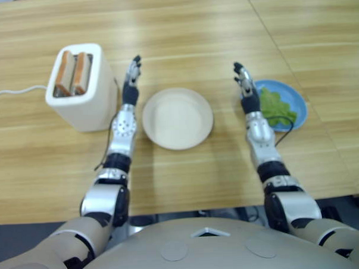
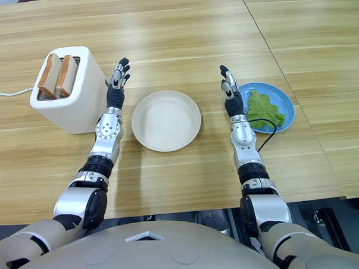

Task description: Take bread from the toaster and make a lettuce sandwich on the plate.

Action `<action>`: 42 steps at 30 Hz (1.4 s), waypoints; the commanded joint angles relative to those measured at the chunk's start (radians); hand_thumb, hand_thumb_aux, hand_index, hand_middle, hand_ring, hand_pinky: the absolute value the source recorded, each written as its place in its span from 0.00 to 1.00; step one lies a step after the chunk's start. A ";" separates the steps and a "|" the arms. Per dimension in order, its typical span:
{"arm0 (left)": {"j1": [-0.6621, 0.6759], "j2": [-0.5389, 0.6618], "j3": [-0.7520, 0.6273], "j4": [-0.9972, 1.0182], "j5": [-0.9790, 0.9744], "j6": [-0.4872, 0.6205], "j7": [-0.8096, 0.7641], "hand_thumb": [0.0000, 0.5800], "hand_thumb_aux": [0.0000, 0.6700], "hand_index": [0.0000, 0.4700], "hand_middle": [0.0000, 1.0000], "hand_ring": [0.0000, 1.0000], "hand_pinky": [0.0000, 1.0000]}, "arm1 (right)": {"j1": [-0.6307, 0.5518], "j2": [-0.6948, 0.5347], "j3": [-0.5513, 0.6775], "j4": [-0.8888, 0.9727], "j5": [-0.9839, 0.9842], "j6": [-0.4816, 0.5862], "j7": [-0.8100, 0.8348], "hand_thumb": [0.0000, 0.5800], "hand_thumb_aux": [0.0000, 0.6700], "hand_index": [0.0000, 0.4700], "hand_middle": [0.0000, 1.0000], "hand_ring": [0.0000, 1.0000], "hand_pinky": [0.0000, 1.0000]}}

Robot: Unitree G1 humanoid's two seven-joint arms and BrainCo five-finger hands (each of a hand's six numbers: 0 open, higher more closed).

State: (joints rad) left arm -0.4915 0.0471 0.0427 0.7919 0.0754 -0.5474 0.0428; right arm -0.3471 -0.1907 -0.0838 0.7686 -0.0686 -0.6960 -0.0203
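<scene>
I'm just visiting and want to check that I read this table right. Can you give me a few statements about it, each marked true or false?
1. Two bread slices stand in the toaster. True.
2. The lettuce lies on the cream plate. False: it lies on the blue plate.
3. The left hand grips a slice. False: it is open, between toaster and cream plate.
4. The right hand is open beside the blue plate. True.

A light wooden desk (image 2: pixel 181 27) is carrying three things. A white toaster (image 2: pixel 68 109) is standing at the left, its cord (image 2: pixel 8 94) trailing off leftward. A cream plate (image 2: pixel 166 121) is lying near the middle, and a blue plate (image 2: pixel 287 106) is sitting to the right, well apart from the toaster.
</scene>
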 commanded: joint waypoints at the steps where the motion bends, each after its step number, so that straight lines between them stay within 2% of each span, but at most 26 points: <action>1: -0.004 0.000 -0.007 0.017 0.005 0.005 0.002 0.00 0.00 0.00 0.00 0.00 0.00 | 0.008 -0.001 -0.002 -0.010 0.007 0.012 0.006 0.00 0.00 0.00 0.00 0.00 0.00; 13: 0.009 0.004 -0.012 -0.024 0.003 0.024 -0.015 0.00 0.00 0.00 0.00 0.00 0.00 | 0.015 0.005 0.000 -0.016 0.006 0.016 0.003 0.00 0.00 0.00 0.00 0.00 0.00; 16: 0.065 0.012 -0.021 -0.226 -0.010 0.062 -0.049 0.00 0.00 0.00 0.00 0.00 0.00 | 0.014 0.007 0.001 -0.015 0.006 0.016 0.004 0.00 0.00 0.00 0.00 0.00 0.00; 19: 0.169 0.073 -0.043 -0.743 -0.002 0.207 -0.121 0.00 0.00 0.00 0.00 0.00 0.00 | 0.018 0.002 0.000 -0.005 0.000 0.017 -0.001 0.00 0.00 0.00 0.00 0.00 0.00; 21: 0.204 0.125 -0.032 -1.001 -0.014 0.324 -0.166 0.00 0.00 0.00 0.00 0.00 0.00 | 0.021 -0.001 -0.002 0.008 0.000 0.017 -0.003 0.00 0.00 0.00 0.00 0.00 0.00; 23: 0.219 0.194 0.015 -1.156 -0.042 0.429 -0.202 0.00 0.00 0.00 0.00 0.00 0.00 | 0.022 -0.003 -0.003 0.022 -0.003 0.015 -0.007 0.00 0.00 0.00 0.00 0.00 0.00; 25: 0.232 0.286 0.096 -1.230 -0.006 0.481 -0.220 0.00 0.00 0.00 0.00 0.00 0.00 | 0.023 -0.004 -0.002 0.027 -0.005 0.013 -0.010 0.00 0.00 0.00 0.00 0.00 0.00; 28: 0.265 0.445 0.166 -1.209 0.198 0.488 -0.199 0.00 0.00 0.00 0.00 0.00 0.00 | 0.031 -0.005 -0.002 0.019 -0.003 0.016 -0.013 0.00 0.00 0.00 0.00 0.00 0.00; 32: 0.324 0.615 0.156 -1.004 0.547 0.565 -0.063 0.00 0.00 0.00 0.00 0.00 0.00 | 0.041 -0.004 -0.005 0.012 0.002 0.019 -0.016 0.00 0.00 0.00 0.00 0.00 0.00; 35: 0.357 0.657 0.141 -0.893 0.667 0.645 -0.007 0.00 0.00 0.00 0.00 0.00 0.00 | 0.049 -0.009 -0.007 0.007 0.004 0.023 -0.014 0.00 0.00 0.00 0.00 0.00 0.00; 42: 0.373 0.672 0.132 -0.757 0.730 0.759 0.019 0.00 0.00 0.00 0.00 0.00 0.00 | 0.083 -0.044 -0.048 -0.008 0.038 0.028 -0.011 0.00 0.00 0.00 0.00 0.00 0.00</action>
State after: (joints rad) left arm -0.1222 0.7019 0.1786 0.0040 0.7896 0.1814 0.0600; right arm -0.2775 -0.2238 -0.1158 0.7684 -0.0500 -0.6854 -0.0318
